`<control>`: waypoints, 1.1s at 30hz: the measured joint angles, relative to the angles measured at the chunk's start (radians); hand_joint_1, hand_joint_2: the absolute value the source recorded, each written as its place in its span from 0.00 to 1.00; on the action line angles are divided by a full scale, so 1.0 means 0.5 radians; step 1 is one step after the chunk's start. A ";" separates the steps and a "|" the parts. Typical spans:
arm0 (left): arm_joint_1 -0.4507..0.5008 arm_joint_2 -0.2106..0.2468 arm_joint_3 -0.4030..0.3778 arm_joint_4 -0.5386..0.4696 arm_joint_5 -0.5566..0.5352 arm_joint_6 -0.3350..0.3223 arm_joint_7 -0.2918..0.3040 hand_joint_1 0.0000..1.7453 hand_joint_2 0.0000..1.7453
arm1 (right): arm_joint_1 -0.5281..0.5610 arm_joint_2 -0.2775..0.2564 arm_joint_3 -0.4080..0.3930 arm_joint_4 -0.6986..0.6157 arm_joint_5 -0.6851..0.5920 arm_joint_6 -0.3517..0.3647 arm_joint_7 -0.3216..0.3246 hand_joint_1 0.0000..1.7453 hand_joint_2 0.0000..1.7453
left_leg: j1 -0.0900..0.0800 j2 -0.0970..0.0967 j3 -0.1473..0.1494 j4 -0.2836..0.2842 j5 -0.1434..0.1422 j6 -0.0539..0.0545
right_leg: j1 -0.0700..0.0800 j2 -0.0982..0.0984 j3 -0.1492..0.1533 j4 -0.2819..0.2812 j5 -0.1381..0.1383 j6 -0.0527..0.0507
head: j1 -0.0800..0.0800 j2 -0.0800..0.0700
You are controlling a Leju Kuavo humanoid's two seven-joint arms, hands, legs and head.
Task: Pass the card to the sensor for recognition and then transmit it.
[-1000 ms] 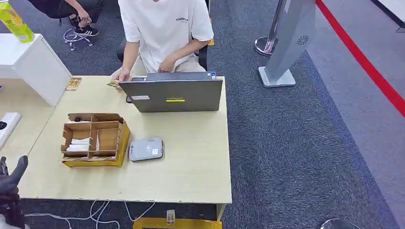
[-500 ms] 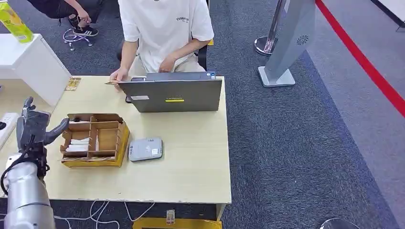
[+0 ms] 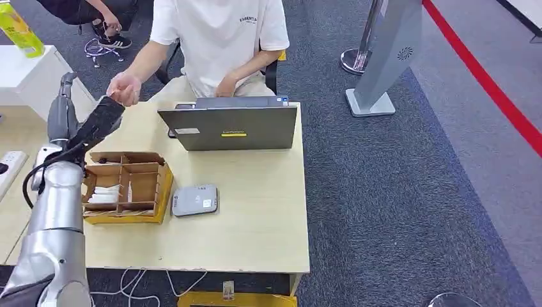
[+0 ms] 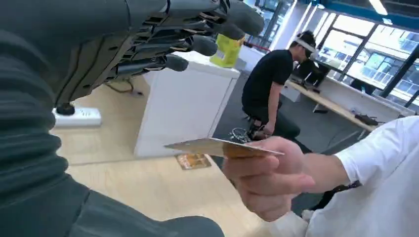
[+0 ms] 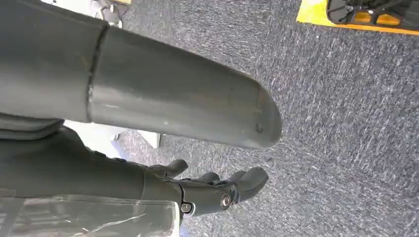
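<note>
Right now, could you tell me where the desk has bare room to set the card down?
Bare wood spans the desk between the laptop, the grey sensor and the right edge. It is crowded on the left, around the cardboard organizer and the left hand.

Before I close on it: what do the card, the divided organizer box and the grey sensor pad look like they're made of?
Card: thin and stiff with a slightly glossy gold face, likely plastic; it stays flat in the person's hand.
Organizer box: matte brown corrugated cardboard by the look of its folded flaps and thin dividers.
Sensor pad: smooth grey moulded plastic, rounded corners, faint sheen.
</note>
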 joint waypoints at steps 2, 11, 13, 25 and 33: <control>-0.066 0.000 -0.081 0.036 -0.084 0.033 0.063 0.00 1.00 | -0.001 0.002 0.005 0.001 0.001 0.001 0.000 0.00 0.00 | 0.000 0.000 0.000 0.000 0.000 0.000 | 0.000 0.000 0.000 0.000 0.000 0.000 | 0.001 0.000; -0.364 -0.002 -0.420 0.238 -0.462 0.175 0.352 1.00 1.00 | -0.009 0.005 0.012 0.002 0.037 0.022 0.006 0.00 0.00 | 0.000 0.001 0.000 0.000 0.001 0.001 | 0.000 0.001 0.000 0.001 0.001 0.001 | 0.001 0.000; -0.426 -0.002 -0.488 0.288 -0.537 0.201 0.409 1.00 1.00 | -0.011 0.005 0.018 0.004 0.045 0.027 0.006 0.00 0.00 | 0.000 0.001 0.000 0.001 0.001 0.001 | 0.000 0.001 0.000 0.001 0.002 0.001 | 0.001 0.000; -0.793 -0.031 -0.905 0.582 -1.033 0.374 0.761 1.00 1.00 | -0.022 0.008 0.053 0.009 0.106 0.046 0.018 0.00 0.00 | 0.000 0.001 -0.001 0.001 0.001 0.001 | 0.000 0.001 0.000 0.001 0.003 0.000 | 0.002 0.000; -0.901 -0.053 -1.016 0.682 -1.143 0.415 0.832 1.00 1.00 | -0.024 0.010 0.055 0.011 0.110 0.049 0.028 0.00 0.00 | 0.000 0.000 0.000 0.001 0.001 0.001 | 0.000 0.001 0.000 0.002 0.002 0.000 | 0.002 0.000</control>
